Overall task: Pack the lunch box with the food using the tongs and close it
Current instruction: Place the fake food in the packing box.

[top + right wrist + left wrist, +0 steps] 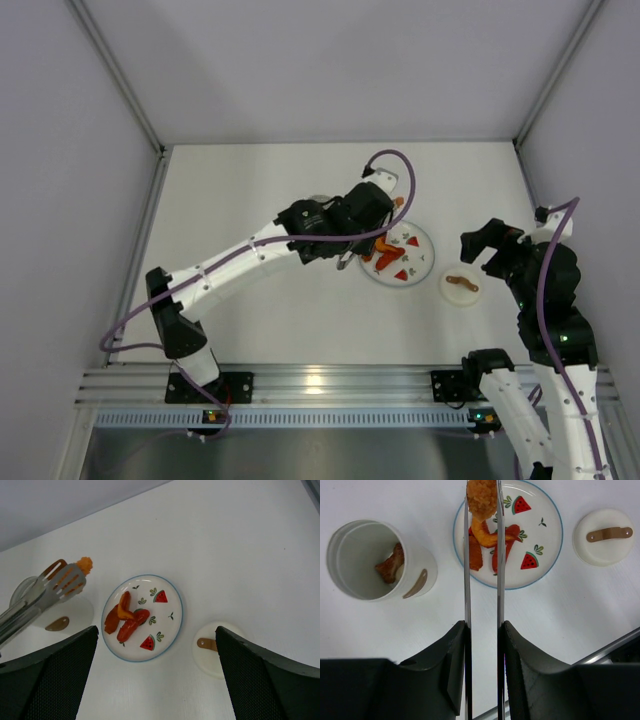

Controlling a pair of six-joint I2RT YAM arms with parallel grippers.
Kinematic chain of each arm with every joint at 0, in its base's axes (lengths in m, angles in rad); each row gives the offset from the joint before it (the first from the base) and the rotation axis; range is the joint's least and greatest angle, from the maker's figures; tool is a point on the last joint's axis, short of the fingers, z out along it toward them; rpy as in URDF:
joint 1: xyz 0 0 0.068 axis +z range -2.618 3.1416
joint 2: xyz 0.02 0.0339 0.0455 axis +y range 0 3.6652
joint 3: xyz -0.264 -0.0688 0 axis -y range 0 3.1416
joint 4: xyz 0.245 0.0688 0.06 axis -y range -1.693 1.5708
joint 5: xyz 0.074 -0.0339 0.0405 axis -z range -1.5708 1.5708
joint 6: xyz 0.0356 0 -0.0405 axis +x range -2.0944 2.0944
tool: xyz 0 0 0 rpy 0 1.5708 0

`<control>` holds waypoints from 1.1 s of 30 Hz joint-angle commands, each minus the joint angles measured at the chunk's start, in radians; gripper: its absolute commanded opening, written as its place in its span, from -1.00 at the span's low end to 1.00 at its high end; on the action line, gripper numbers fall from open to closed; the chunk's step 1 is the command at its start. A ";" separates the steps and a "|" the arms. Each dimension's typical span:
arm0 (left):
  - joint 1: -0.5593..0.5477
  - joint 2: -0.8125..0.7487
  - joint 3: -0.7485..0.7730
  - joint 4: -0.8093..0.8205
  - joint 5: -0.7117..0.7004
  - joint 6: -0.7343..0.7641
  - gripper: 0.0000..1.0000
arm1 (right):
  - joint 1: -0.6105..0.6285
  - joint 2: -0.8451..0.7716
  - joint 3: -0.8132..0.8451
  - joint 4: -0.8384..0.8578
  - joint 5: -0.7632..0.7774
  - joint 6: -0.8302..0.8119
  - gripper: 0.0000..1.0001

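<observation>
now, crumbed piece [481,497] between tongs [500,570]

Plate [547,540] between lunch box [370,560] and lid [604,537].

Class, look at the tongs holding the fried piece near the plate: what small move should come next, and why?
Probably swing the left gripper sideways until the tongs hang over the lunch box. The tongs pinch a fried piece raised off the plate, and the box stands open with only one brown piece inside.
</observation>
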 commanded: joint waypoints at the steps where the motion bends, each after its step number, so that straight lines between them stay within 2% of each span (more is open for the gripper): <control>1: 0.009 -0.139 -0.072 -0.013 -0.092 -0.033 -0.42 | -0.015 0.014 0.030 -0.005 -0.017 -0.002 0.99; 11: 0.058 -0.354 -0.275 -0.046 -0.159 -0.092 -0.34 | -0.014 0.029 0.024 0.006 -0.031 0.003 0.99; 20: 0.157 -0.391 -0.357 -0.011 -0.121 -0.075 -0.31 | -0.014 0.037 0.025 0.008 -0.039 0.000 0.99; 24: 0.167 -0.380 -0.364 -0.005 -0.110 -0.069 -0.21 | -0.015 0.038 0.028 0.006 -0.037 -0.002 0.99; 28: 0.167 -0.380 -0.366 0.000 -0.112 -0.066 0.02 | -0.014 0.038 0.028 0.006 -0.035 -0.002 0.99; 33: 0.167 -0.382 -0.361 0.007 -0.106 -0.059 0.10 | -0.014 0.035 0.027 0.006 -0.037 -0.002 0.99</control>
